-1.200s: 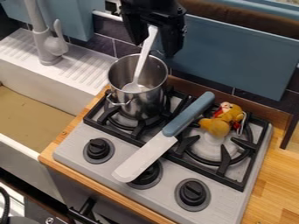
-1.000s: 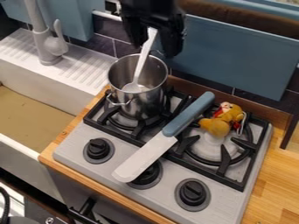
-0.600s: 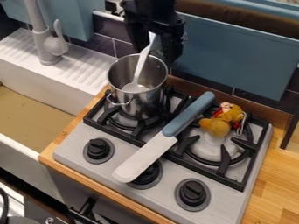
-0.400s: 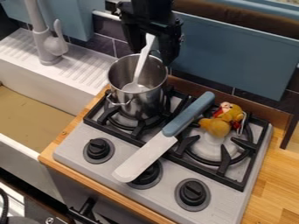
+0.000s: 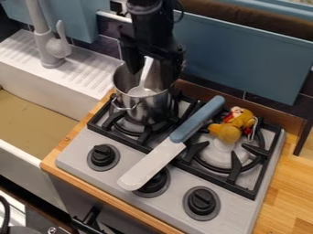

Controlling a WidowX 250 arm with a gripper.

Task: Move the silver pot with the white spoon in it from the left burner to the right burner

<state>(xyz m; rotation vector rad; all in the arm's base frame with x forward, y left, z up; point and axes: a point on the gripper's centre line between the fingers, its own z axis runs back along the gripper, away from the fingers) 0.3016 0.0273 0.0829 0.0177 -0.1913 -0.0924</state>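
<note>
With the stove point(image 5: 72, 154) as a dial, the metal pot point(image 5: 144, 109) sits at eleven o'clock. The white spoon point(image 5: 145, 77) stands in it, handle leaning toward one o'clock. The gripper point(image 5: 151, 76) is over the pot, its fingers spread on either side of the handle, not pinching it. The spoon looks light, stiff and smooth, perhaps a little slippery; the upper handle seems the best hold, since a low grip could knock the thin rim. A knife point(image 5: 152, 164) lies from one to seven o'clock, and a yellow toy point(image 5: 228, 132) rests at two.
</note>
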